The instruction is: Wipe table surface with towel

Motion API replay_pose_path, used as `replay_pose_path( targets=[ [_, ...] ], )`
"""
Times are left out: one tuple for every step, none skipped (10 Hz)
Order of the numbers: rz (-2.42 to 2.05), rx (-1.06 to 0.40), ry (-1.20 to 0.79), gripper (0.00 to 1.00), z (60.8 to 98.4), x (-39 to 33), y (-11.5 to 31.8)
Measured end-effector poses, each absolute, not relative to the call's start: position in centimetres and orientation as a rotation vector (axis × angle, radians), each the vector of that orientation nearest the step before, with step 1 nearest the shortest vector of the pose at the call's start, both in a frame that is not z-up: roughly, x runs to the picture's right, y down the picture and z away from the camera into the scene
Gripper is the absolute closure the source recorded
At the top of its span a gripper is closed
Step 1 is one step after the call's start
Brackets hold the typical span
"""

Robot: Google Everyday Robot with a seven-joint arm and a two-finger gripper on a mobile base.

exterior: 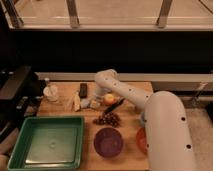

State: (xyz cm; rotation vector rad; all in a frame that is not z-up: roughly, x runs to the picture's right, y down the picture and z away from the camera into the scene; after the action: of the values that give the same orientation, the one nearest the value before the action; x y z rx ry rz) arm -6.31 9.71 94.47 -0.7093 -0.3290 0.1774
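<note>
Down near table point(131, 89), end effector point(93, 103)

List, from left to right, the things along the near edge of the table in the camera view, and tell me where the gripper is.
Green tray → purple bowl → orange bowl. The gripper is farther back, just left of the orange fruit.
</note>
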Motion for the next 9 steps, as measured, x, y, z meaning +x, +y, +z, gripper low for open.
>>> replay_pose_path(
  targets=[
    [0.176,-0.709,-0.328,1.00,94.4,-6.2,9.7],
    [0.167,-0.710,-0.309,1.00,93.8,-5.7,10.0],
    [0.167,-0.710,-0.293,1.00,92.5,-5.3,10.0],
    [0.166,-0.712,-0.268,1.00,90.4,-4.7,10.4],
    [0.166,-0.712,-0.250,1.00,88.6,-4.1,10.8],
    [0.171,-0.713,-0.235,1.00,87.0,-3.5,11.4],
    [0.177,-0.714,-0.226,1.00,86.0,-2.9,11.9],
    [0.179,-0.720,-0.220,1.00,85.8,-2.6,12.3],
    [0.181,-0.724,-0.216,1.00,85.9,-2.4,12.3]
  ],
)
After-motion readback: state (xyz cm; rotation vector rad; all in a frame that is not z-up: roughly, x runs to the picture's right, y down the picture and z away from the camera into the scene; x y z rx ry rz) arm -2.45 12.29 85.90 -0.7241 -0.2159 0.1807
